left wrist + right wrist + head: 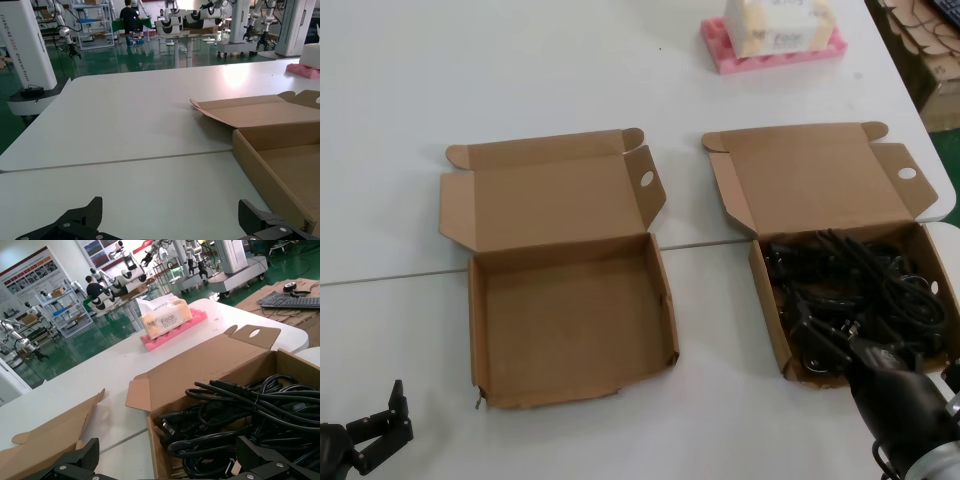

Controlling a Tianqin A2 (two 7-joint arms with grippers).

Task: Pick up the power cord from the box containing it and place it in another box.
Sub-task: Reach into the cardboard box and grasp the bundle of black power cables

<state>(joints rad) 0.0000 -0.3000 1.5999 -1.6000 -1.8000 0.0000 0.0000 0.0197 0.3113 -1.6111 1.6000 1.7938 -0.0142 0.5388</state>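
Head view: cord sitting in the right-hand box

Lying tangled, power cord [860, 290] filling box [772, 320]; right gripper [165, 460] hovering spread wide at its front wall. Hovering above counter [400, 180], left gripper [382, 420] gaping beside ragged box [665, 290]

Both boxes are matt brown cardboard: the empty one [570, 330] with a rough, ragged front edge, the full one [820, 175] neater. The power cord [860, 290] looks like slightly glossy black rubber (plugs probably moulded plastic), on a smooth white table [520, 70]
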